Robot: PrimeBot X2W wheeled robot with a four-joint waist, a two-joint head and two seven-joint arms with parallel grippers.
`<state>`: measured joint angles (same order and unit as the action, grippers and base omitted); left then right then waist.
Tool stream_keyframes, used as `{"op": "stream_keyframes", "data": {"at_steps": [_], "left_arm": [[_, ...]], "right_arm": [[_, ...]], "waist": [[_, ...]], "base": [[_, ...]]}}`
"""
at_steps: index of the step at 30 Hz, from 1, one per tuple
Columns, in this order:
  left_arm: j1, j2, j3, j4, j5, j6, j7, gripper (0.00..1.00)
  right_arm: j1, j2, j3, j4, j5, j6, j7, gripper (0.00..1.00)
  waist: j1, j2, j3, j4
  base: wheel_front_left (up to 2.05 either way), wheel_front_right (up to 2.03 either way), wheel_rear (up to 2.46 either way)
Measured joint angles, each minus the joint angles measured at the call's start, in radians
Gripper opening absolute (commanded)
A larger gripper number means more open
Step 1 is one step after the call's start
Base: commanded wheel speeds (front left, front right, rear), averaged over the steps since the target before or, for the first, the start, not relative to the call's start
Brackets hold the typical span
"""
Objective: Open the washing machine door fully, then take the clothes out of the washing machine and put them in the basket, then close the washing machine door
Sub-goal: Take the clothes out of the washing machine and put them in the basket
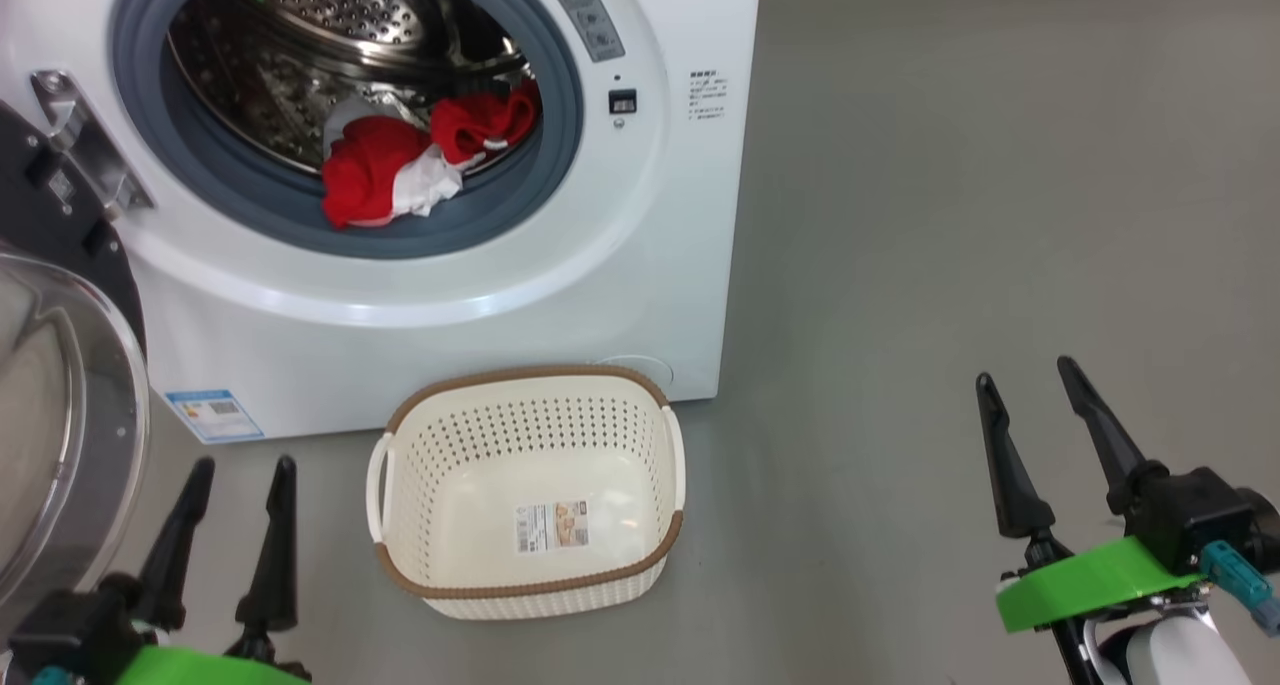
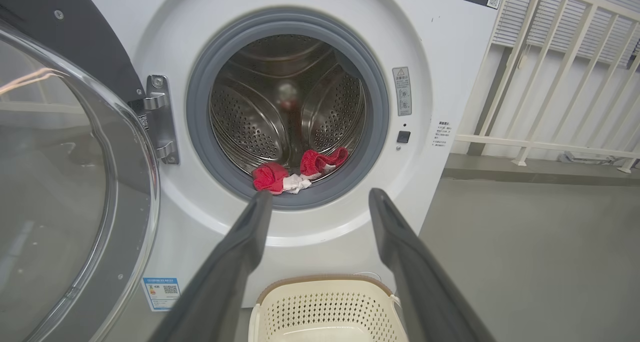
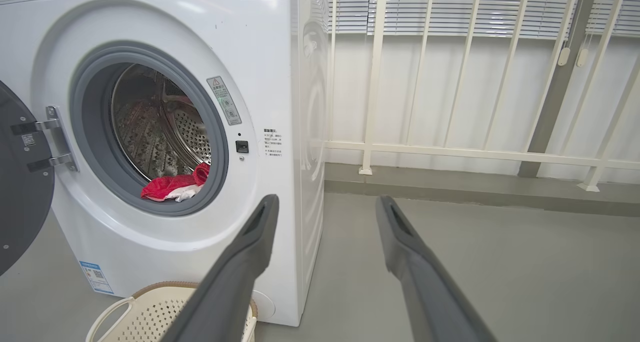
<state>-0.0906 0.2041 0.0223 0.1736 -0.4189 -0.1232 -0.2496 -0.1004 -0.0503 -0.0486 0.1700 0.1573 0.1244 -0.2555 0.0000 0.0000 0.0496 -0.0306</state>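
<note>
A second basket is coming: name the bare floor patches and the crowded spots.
Free: the wide grey floor right of the washing machine and basket, up to the open right claw. A narrow strip between basket and left claw. Crowded: the left, where the open washing machine door hangs over the floor.

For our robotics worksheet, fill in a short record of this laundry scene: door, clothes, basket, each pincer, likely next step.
door: washing machine door swung open, left of the washing machine
clothes: red-and-white clothes at the drum's front, partly on the grey ring
basket: basket on the floor before the machine, no clothes in it
left pincer: open, holding nothing
right pincer: open, holding nothing
likely next: probably reach in for the clothes
</note>
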Motion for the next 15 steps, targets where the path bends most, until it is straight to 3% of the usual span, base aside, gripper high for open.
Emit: {"op": "stream_keyframes", "data": {"at_steps": [15], "left_arm": [[0.097, -0.049, 0.042, -0.029, 0.03, -0.002, 0.0, 1.0]], "right_arm": [[0.059, 0.003, 0.002, -0.009, 0.007, 0.0, 0.0, 1.0]], "waist": [[0.0, 0.0, -0.065, -0.023]], "base": [[0.0, 0.0, 0.0]]}}
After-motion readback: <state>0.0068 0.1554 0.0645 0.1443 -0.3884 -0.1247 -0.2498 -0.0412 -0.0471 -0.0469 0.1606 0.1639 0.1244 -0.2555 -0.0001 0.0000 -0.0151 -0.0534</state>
